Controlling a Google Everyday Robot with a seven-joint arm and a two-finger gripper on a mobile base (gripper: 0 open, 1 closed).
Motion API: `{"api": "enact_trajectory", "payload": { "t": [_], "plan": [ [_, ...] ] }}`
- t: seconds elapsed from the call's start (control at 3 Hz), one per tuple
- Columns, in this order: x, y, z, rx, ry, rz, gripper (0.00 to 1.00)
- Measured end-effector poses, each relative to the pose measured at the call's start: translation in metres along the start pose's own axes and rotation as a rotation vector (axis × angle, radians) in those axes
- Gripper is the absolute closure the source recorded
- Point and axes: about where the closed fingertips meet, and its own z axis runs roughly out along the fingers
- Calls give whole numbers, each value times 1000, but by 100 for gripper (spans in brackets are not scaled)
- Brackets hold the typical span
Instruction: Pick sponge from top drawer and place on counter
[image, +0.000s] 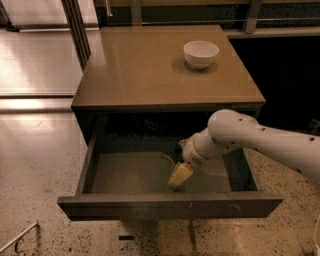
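One sponge is pinched, tilted, by the jaws of the gripper inside the open top drawer, near its front edge. One bowl is set at the counter's far corner.

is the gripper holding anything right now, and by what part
Probably the sponge: it sits tilted at the tip of the gripper inside the top drawer. Which part of it is gripped cannot be told.

The arm is presenting a smooth, rounded white shell, with small dark dots near its bulbous joint. It is narrowing toward the pale yellowish gripper, located inside the top drawer.
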Motion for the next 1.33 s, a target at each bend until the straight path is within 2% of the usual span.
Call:
{"api": "enact_trajectory", "payload": {
  "t": [0.67, 1.33],
  "plan": [
    [-14, -5, -8, 19, 14, -33, 6],
    [-2, -19, -2, 63, 38, -5, 3]
  ]
}}
